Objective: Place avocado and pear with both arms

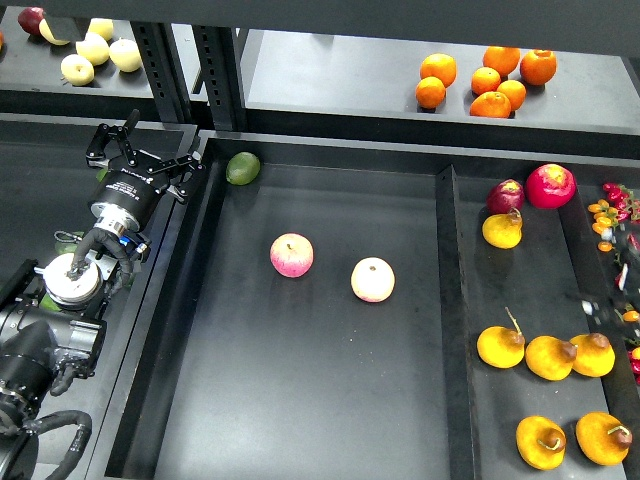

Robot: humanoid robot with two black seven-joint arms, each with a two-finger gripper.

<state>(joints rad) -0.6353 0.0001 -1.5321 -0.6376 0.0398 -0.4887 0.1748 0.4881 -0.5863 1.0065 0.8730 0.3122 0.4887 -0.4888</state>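
Several golden-yellow pears lie in the right tray: three in a row and two at the front. A green avocado lies in the back left corner of the middle tray. Small dark green bits show beside my left arm in the left tray; the arm hides most of them. My left gripper is open and empty, hovering over the left tray's back right, left of the avocado. My right gripper shows only as a faint blur at the right edge, clear of the pears.
Two pink-and-yellow apples lie in the middle tray. A yellow fruit and two red fruits are in the right tray's back; small peppers lie beyond its right wall. Oranges and pale apples sit on the shelf behind.
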